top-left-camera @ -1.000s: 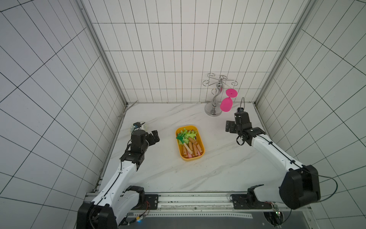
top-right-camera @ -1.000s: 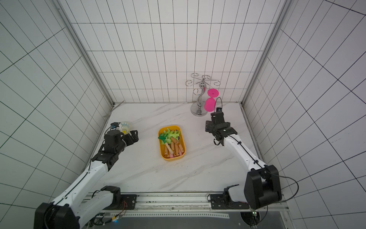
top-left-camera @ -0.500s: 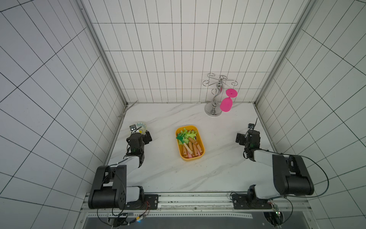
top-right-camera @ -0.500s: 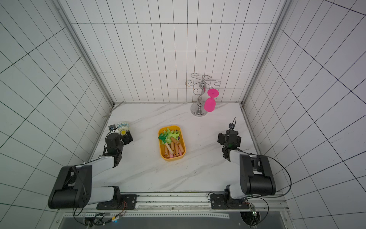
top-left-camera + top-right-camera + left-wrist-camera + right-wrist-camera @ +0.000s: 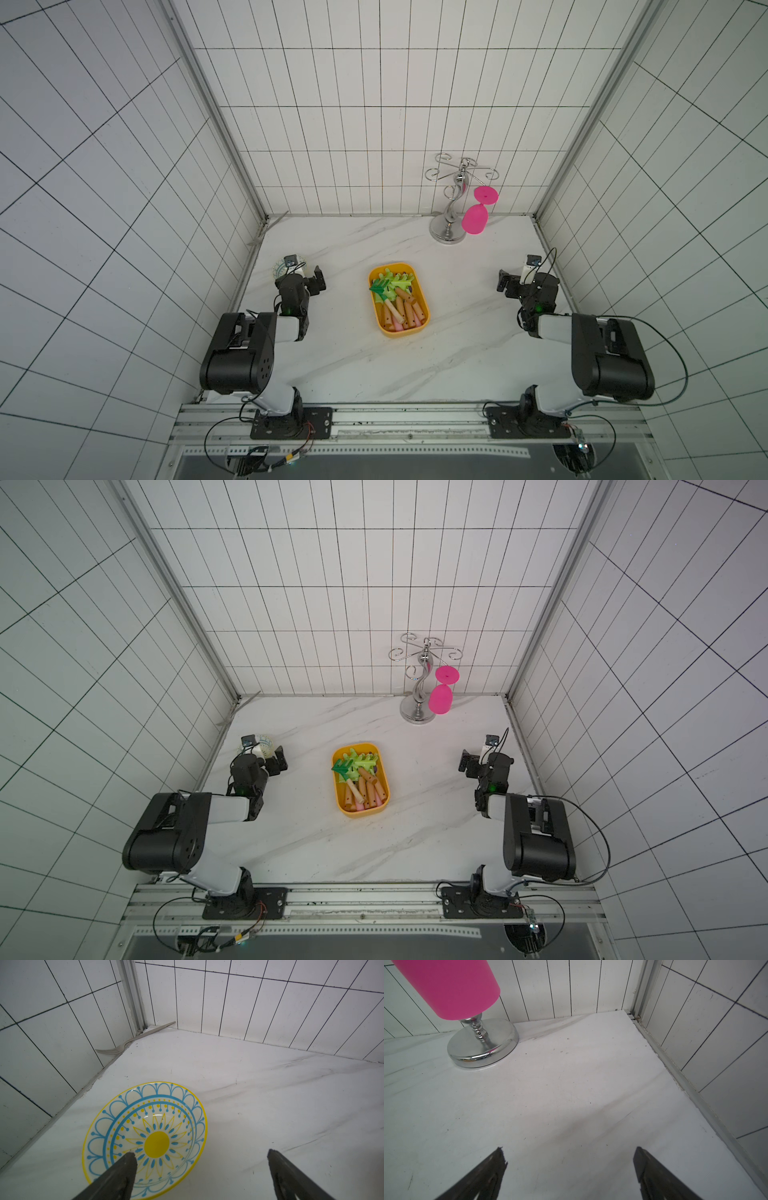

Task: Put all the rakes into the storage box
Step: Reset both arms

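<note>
A: Status, left to right?
B: Left gripper [image 5: 200,1174], now folded back near the counter's left edge, over the bowl [image 5: 145,1138]: jaws fully apart, empty. Rake [image 5: 380,286] lies in the box [image 5: 419,328], mid-counter, unmoved. Right gripper [image 5: 569,1174], likewise retracted near the right edge: wide apart, empty.
</note>
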Robot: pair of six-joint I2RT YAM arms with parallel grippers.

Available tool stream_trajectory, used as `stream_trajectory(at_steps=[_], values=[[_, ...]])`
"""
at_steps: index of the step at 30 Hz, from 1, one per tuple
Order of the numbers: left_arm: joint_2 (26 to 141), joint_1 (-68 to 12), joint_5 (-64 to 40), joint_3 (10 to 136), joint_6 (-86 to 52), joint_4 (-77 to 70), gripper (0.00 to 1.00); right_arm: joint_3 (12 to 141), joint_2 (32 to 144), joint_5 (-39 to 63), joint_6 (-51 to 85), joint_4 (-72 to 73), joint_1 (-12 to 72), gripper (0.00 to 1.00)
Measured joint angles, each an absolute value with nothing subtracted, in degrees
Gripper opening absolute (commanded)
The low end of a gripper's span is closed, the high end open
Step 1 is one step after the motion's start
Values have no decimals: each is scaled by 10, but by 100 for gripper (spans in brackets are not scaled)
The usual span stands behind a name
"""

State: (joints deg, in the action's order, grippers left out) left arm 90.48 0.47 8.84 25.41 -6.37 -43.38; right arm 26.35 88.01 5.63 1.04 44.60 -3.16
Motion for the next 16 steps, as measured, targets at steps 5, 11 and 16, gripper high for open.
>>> stream_trajectory(at_steps=[5, 11, 16], values=[[905, 5, 94, 254, -64, -429, 99, 263, 880, 58, 8, 450, -31, 99], [905, 5, 95, 254, -64, -428, 99, 263, 881, 58, 8, 451, -30, 99], [905, 5, 96, 254, -64, -428, 99, 263, 881, 58, 8, 451, -30, 99]])
